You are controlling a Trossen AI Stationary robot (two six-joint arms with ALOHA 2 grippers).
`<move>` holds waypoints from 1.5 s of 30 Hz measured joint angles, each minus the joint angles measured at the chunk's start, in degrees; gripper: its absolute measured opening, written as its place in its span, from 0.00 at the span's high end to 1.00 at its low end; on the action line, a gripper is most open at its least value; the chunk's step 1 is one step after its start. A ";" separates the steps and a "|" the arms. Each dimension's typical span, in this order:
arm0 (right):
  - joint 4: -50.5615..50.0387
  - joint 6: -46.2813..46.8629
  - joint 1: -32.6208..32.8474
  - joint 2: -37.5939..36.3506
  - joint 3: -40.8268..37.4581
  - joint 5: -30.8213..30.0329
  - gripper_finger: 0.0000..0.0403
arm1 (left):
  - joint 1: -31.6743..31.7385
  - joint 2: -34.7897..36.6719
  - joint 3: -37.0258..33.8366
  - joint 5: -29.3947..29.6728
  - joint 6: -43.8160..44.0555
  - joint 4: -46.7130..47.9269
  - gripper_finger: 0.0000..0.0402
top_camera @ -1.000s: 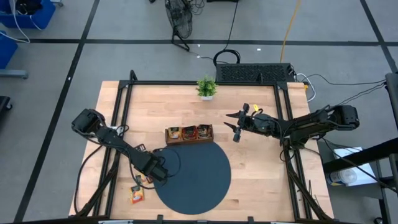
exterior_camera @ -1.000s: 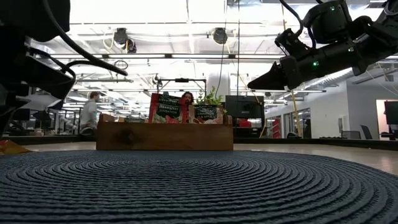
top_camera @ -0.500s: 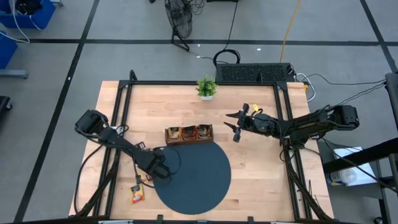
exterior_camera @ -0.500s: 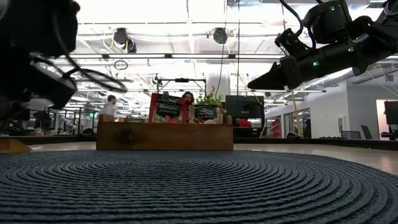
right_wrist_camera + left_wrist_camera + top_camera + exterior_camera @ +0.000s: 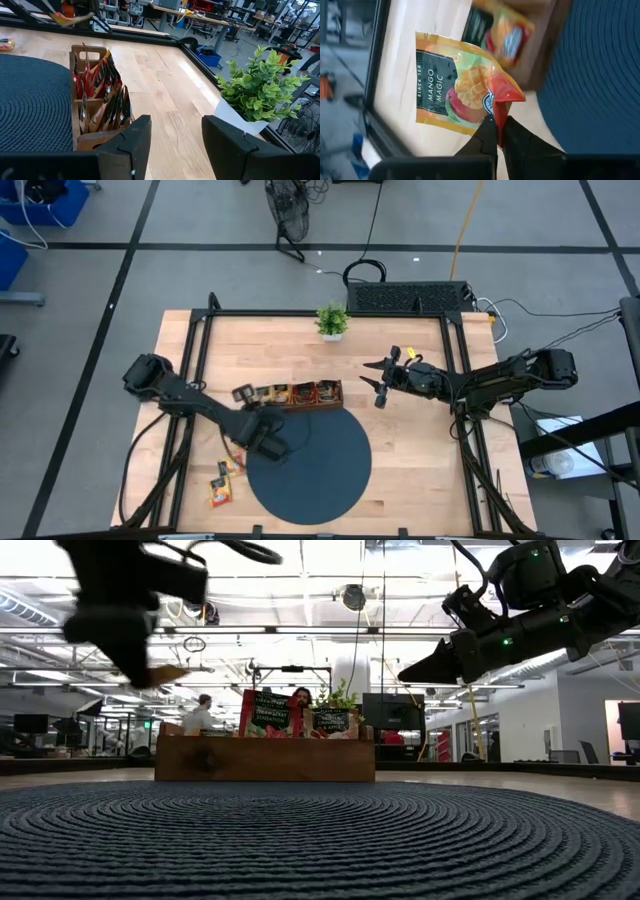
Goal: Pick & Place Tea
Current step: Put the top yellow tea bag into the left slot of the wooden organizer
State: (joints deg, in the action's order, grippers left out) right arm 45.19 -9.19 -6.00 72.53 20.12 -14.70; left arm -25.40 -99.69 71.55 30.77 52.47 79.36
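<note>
The left tool (image 5: 496, 131) has its fingers pressed together on the corner of a yellow-orange mango sachet (image 5: 454, 89), and the packet hangs flat from that one pinched corner. That corner grip looks deliberate: it leaves the body of the sachet free to slide down into a slot.

From above, the left tool (image 5: 252, 412) hovers just off the left end of the wooden tray (image 5: 304, 394), with the held sachet (image 5: 242, 393) showing right beside that end. So the packet is up in the air, clear of the counter (image 5: 400, 455), and close to the tray's nearest compartment. The tray already stands packed with upright sachets, which suggests this one wants lowering edge-first to fit.

More tea waits: two loose sachets (image 5: 224, 482) lie on the counter, well out from the tray's left end, past the edge of the dark round mat (image 5: 310, 465).

Over on the tray's right side, the right tool (image 5: 376, 380) hangs above the counter with its fingers spread, holding nothing, apparently parked out of the way. The potted plant (image 5: 332, 320) sits beyond the tray, toward the counter's far edge.
</note>
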 joint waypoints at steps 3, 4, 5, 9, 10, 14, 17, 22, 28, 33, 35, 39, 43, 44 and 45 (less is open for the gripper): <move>0.02 0.00 -0.01 0.00 0.00 -0.04 0.60 | 3.32 -0.52 -1.56 2.09 -8.73 -7.00 0.98; -0.02 -0.01 -0.02 0.00 0.00 -0.04 0.60 | 4.40 -0.73 -2.01 2.52 -11.52 -9.24 0.98; -0.11 -0.01 -0.02 0.00 0.00 -0.04 0.60 | 5.57 -0.95 -2.38 2.91 -14.11 -11.20 0.98; -0.53 -0.23 -0.02 0.00 0.00 -0.08 0.60 | 9.50 -1.24 -3.35 3.49 -22.37 -16.49 0.98; -0.57 -0.24 -0.02 0.00 0.02 -0.09 0.60 | 10.34 -1.24 -3.56 3.51 -23.33 -16.89 0.98; -1.07 -0.44 -0.02 0.01 0.02 -0.11 0.60 | 12.95 -1.24 -4.46 3.54 -23.91 -16.37 0.98; -1.34 -0.46 -0.02 0.00 0.02 -0.13 0.60 | 14.07 -1.24 -5.15 3.35 -25.06 -17.06 0.96; -1.38 -0.46 -0.02 0.00 0.02 -0.17 0.60 | 14.97 -1.24 -6.87 2.02 -30.05 -23.56 0.96; -1.36 -0.46 -0.02 0.01 0.02 -0.22 0.60 | 14.91 -1.24 -7.15 0.70 -30.83 -24.79 0.93; -1.73 -0.46 -0.02 0.00 0.02 -0.22 0.60 | 14.74 -1.24 -7.15 -1.25 -29.17 -24.13 0.78; -1.90 -0.46 -0.02 0.00 0.02 -0.22 0.60 | 14.73 -1.24 -7.15 -2.32 -28.36 -24.16 0.72; -1.84 -0.46 -0.02 0.00 0.02 -0.22 0.60 | 14.73 -1.24 -6.91 -2.46 -28.41 -23.62 0.62; -1.84 -0.47 -0.02 0.00 0.02 -0.22 0.60 | 14.73 -1.22 -4.20 -2.26 -28.25 -19.40 0.56; -1.83 -0.47 -0.02 0.00 0.02 -0.23 0.60 | 14.73 -1.12 -3.34 -1.84 -27.89 -18.21 0.55; -1.81 -0.47 -0.02 0.00 0.02 -0.22 0.60 | 14.73 -0.75 -2.59 -1.36 -27.42 -17.31 0.55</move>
State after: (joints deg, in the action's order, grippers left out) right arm 43.38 -9.66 -6.02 72.53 20.14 -14.92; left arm -10.68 -100.44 68.96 29.40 25.06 62.05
